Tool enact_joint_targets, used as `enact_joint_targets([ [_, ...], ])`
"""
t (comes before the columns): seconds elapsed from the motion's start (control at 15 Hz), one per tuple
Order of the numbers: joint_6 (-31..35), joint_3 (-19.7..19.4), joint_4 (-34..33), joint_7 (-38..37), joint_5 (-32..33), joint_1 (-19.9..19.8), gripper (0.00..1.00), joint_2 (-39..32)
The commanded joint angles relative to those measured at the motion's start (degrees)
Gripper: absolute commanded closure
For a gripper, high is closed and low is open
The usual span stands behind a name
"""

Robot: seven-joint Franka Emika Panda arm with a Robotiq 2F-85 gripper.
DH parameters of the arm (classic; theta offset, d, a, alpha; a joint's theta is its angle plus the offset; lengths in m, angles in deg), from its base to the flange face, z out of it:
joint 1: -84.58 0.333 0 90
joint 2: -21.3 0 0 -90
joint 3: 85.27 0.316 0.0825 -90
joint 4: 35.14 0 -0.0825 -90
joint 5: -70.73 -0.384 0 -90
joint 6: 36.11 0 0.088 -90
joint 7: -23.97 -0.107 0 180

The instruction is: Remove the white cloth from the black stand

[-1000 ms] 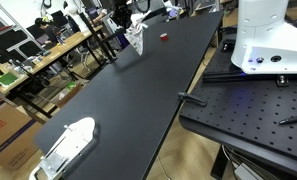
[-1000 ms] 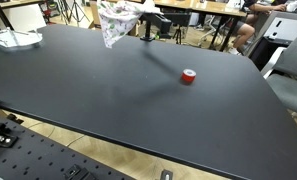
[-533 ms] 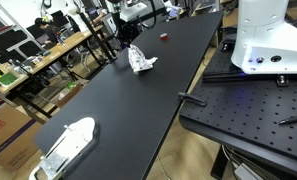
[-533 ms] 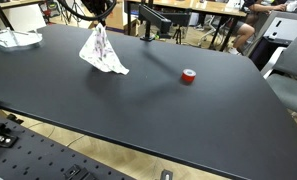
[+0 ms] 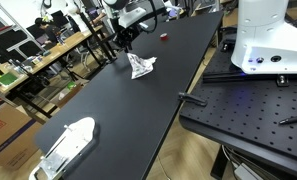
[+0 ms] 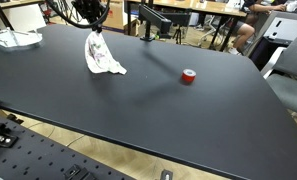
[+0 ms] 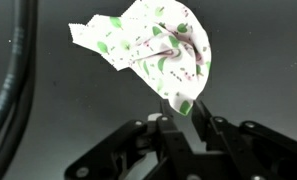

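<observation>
The white cloth (image 6: 102, 58), printed with small green and pink marks, lies crumpled on the black table (image 6: 188, 120) with one corner pulled up to a peak. It also shows in an exterior view (image 5: 140, 67) and fills the top of the wrist view (image 7: 153, 45). My gripper (image 6: 92, 31) hangs right over it, also seen in an exterior view (image 5: 126, 47). In the wrist view my gripper (image 7: 185, 120) has its fingers open on either side of the cloth's lower corner. The black stand (image 6: 148, 27) stands bare at the table's far edge, apart from the cloth.
A small red roll (image 6: 188, 76) lies on the table to the side of the cloth, also in an exterior view (image 5: 164, 37). A white object (image 5: 68, 145) sits at one table end. Desks, chairs and cables crowd the room beyond the table.
The cloth was carried off from beside the stand and lowered onto the table. Since half a second ago it has settled lower and bunched up, with the gripper still above it.
</observation>
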Motion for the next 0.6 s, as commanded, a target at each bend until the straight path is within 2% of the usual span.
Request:
enact_joint_targets([
  [0.0, -2.31, 0.86, 0.33, -0.75, -1.68, -0.04, 0.38, 2.93],
  [0.33, -4.5, 0.86, 1.08, -2.17, -0.32, -0.33, 0.05, 7.37],
  [0.53, -5.83, 1.29, 1.39, -2.82, 0.51, -0.62, 0.0, 9.97],
])
